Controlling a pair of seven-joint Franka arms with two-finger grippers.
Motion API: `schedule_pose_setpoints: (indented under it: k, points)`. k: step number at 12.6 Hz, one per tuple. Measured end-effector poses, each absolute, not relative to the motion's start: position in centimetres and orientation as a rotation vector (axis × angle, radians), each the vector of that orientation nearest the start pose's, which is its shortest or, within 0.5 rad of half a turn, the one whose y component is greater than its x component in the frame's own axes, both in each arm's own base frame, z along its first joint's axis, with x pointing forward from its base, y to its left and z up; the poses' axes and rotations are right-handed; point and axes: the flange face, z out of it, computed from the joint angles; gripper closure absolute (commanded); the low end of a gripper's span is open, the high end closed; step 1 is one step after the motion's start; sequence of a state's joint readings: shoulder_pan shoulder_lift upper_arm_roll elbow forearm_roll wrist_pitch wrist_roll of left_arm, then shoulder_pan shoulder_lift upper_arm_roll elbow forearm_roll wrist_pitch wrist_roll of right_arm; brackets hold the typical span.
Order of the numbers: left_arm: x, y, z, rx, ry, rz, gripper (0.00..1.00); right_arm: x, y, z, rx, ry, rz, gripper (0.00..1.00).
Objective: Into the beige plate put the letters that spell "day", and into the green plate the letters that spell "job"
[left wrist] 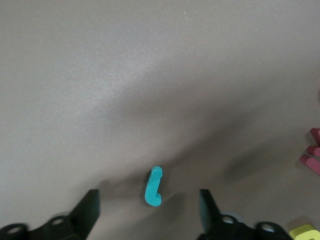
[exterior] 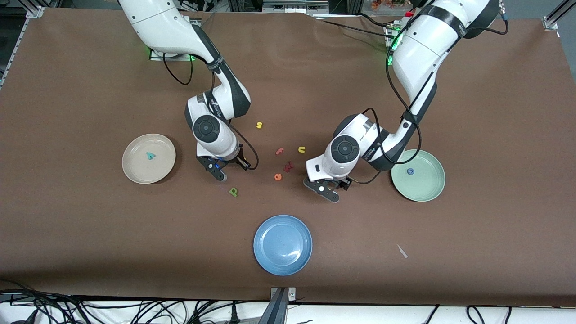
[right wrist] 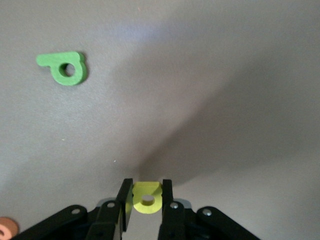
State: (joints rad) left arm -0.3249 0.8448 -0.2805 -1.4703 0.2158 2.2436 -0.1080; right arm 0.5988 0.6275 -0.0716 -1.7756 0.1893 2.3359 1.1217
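Note:
My right gripper (right wrist: 147,200) is shut on the yellow a (right wrist: 147,198), low over the table beside the beige plate (exterior: 135,170); in the front view its hand (exterior: 221,170) hides the letter. The teal y (exterior: 150,155) lies in that plate. Flat on the table close by is the green d (exterior: 233,192) (right wrist: 64,67). My left gripper (left wrist: 148,210) (exterior: 332,193) stands open, low over the table, with the teal j (left wrist: 154,186) lying between its fingers (left wrist: 89,207), untouched. In the green plate (exterior: 428,185) rests the blue o (exterior: 410,171).
Loose letters lie between the two hands: yellow s (exterior: 259,125), pink f (exterior: 280,151), yellow u (exterior: 301,149), orange e (exterior: 278,177) and a dark pink letter (exterior: 288,166) of unclear shape. A blue plate (exterior: 282,244) sits nearer the front camera.

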Motion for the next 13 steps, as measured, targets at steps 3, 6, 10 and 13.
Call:
schedule_pose_setpoints:
  k: [3,6,10,13]
  points:
    - [60.8,-37.3,18.0,-3.038,0.88,0.069,0.67,58.1,28.9,22.6,-3.039,0.886,0.209,1.0]
    - [60.8,-37.3,17.7,-3.012,0.904,0.052,1.0,58.6,22.4,24.7,-3.109,0.653,0.206,1.0]
    - [60.9,-37.3,17.7,-3.015,0.902,0.044,1.0,56.7,15.6,25.7,-3.125,0.435,0.136,1.0]
    - [61.7,-36.6,18.4,-3.018,0.878,0.042,1.0,54.1,10.2,23.7,-3.152,0.205,0.033,1.0]
